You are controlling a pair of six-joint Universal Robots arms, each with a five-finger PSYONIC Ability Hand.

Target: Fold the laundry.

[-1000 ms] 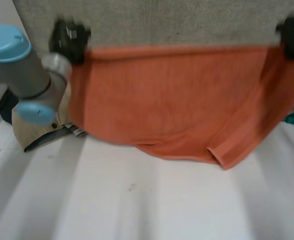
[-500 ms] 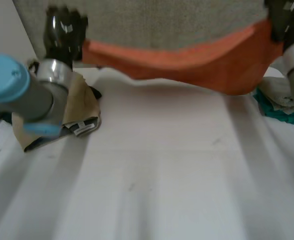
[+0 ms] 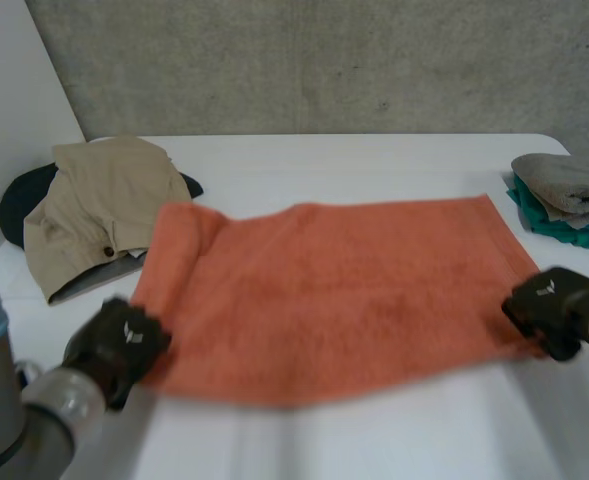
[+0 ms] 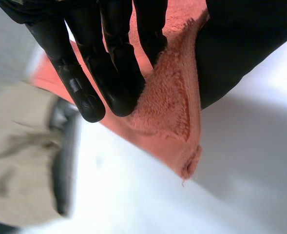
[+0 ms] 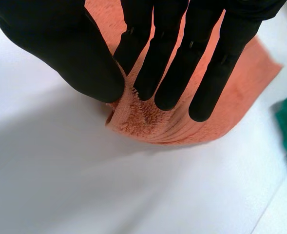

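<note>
An orange towel (image 3: pixel 334 290) lies spread across the middle of the white table (image 3: pixel 374 440), its far left part bunched in a soft roll. My left hand (image 3: pixel 114 345) pinches the towel's near left corner (image 4: pixel 170 117) between thumb and fingers (image 4: pixel 116 73). At the near right corner (image 5: pixel 148 122), my right hand (image 3: pixel 554 305) pinches the cloth the same way, thumb against fingers (image 5: pixel 170 68). Both corners sit low, just above the tabletop.
A beige garment (image 3: pixel 99 210) over dark clothing is heaped at the far left of the table. Folded grey and teal cloths (image 3: pixel 569 195) are stacked at the far right. A grey wall stands behind the table.
Both hands have swung the towel from hanging high at the far side down toward me, and it now lies spread on the table with the held corners at the near edge.
</note>
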